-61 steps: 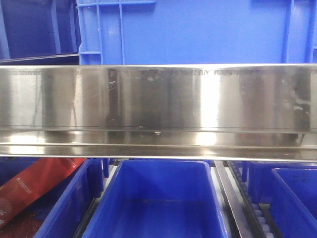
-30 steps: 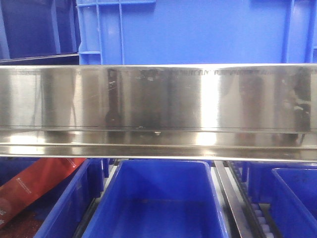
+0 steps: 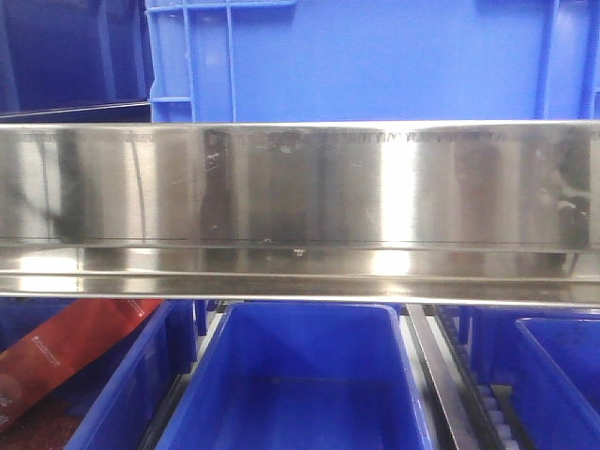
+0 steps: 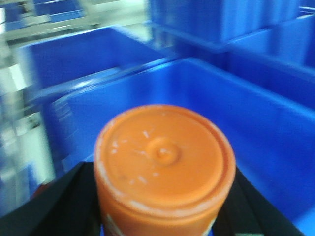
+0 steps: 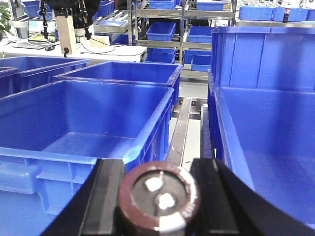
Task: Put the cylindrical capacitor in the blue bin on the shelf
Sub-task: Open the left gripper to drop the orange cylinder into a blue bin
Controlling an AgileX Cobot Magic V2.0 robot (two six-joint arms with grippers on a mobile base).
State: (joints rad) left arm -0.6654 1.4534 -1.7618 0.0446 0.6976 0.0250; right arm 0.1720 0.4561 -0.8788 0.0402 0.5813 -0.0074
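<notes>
My right gripper point(image 5: 160, 204) is shut on the cylindrical capacitor point(image 5: 158, 195), a squat dark brown cylinder with two silvery terminals on its end. It holds the capacitor above the gap between two blue bins, one to the left point(image 5: 83, 123) and one to the right point(image 5: 266, 142). My left gripper point(image 4: 165, 201) is shut on an orange-capped container point(image 4: 165, 157) over another blue bin point(image 4: 256, 128). In the front view the shelf's shiny steel rail point(image 3: 300, 187) crosses the frame, with a blue bin point(image 3: 300, 384) below it. Neither gripper shows there.
A large blue crate point(image 3: 375, 56) stands on the shelf above the rail. A red packet point(image 3: 66, 352) lies in the lower left bin. A roller track point(image 3: 441, 384) runs between the lower bins. Steel racks with more blue bins point(image 5: 162, 29) stand far behind.
Only the dark reflections on the left of the steel rail have shifted a little. The bins and the rail have not moved.
</notes>
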